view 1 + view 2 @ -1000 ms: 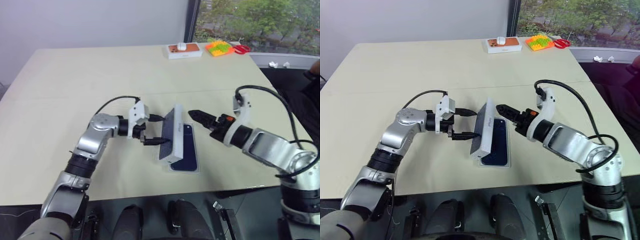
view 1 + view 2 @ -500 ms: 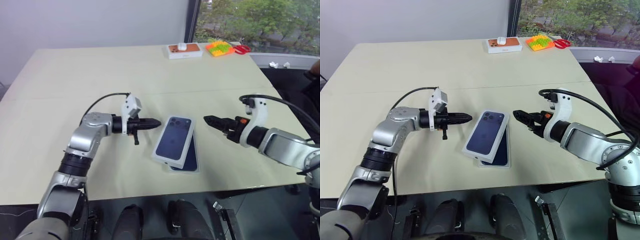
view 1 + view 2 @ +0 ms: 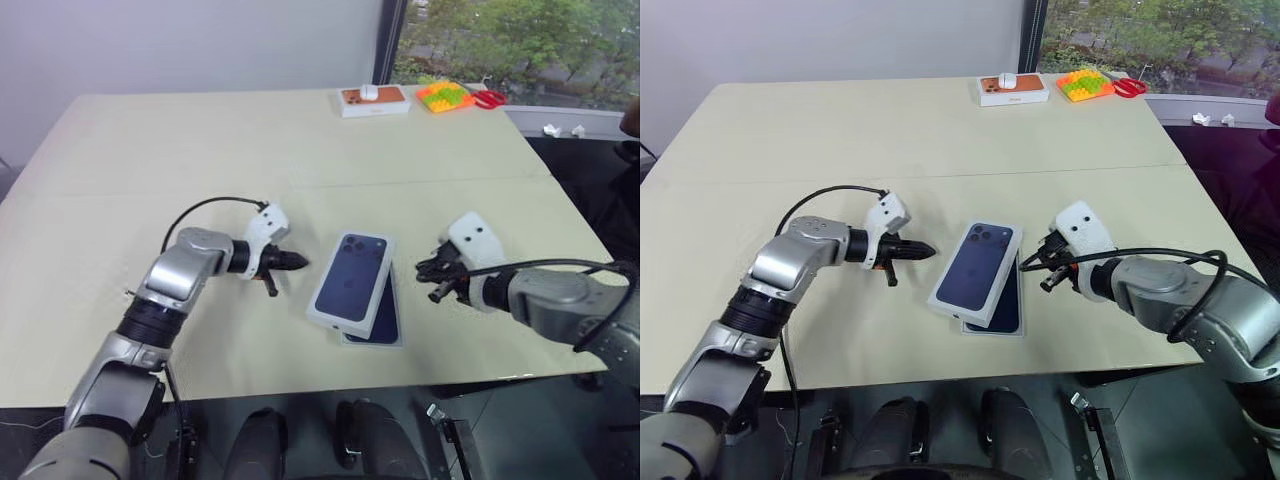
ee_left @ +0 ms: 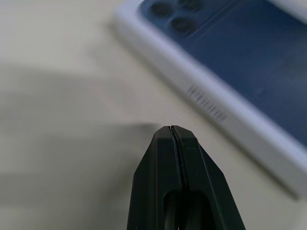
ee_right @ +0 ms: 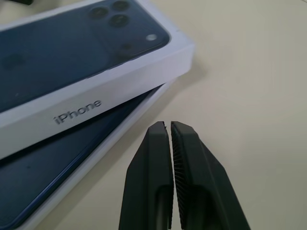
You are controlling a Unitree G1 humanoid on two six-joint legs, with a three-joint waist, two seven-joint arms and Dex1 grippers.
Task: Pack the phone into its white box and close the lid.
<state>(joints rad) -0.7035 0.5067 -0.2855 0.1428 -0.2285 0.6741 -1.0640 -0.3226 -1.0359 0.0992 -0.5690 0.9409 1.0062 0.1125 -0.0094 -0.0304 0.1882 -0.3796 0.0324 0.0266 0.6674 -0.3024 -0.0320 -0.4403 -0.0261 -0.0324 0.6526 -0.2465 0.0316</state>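
Black left end effector [image 3: 297, 263] closed, empty, right end effector [image 3: 428, 272] likewise

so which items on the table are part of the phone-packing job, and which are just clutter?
Job:
- lid, lying askew on the box
- white box underneath
- phone, dark blue, showing in the box beside the lid

Clutter, far edge of the table:
- small box with orange print
- orange-and-green block
- red scissors

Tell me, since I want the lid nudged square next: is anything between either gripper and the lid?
Nothing visible. The lid lies askew on the white box, with the phone showing along one side. Bare table separates it from the shut left gripper and the shut right gripper, one on either side.
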